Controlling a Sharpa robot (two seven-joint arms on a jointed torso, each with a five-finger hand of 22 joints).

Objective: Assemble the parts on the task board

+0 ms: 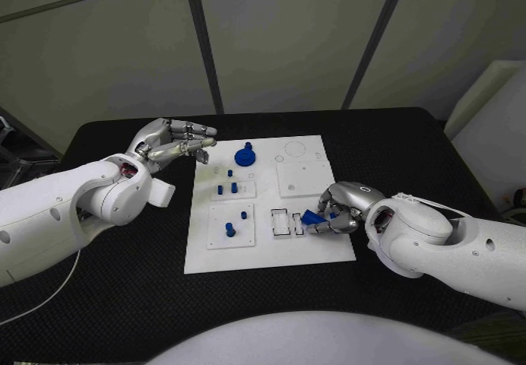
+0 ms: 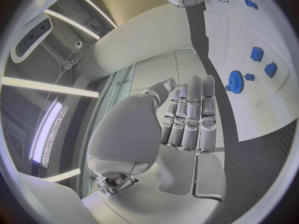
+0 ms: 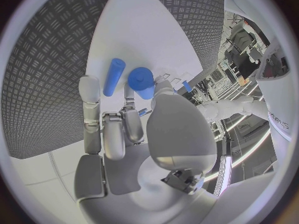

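A small blue part (image 1: pixel 312 219) is pinched in the right hand (image 1: pixel 343 207) over the task board (image 1: pixel 270 258); being light, rigid and probably slick, it is best held by its sides. The left hand (image 1: pixel 175 141) is held empty, fingers apart.

A black table (image 1: pixel 121 289) with a diamond-textured surface stands before grey wall panels (image 1: pixel 285 53).

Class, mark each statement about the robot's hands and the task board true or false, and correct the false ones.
1. The right hand holds a blue part. True.
2. The left hand grips the blue gear. False: it holds nothing, at the task board's far left edge.
3. The blue gear lies on the board's far half. True.
4. The task board rests on a white table. False: the table is black.
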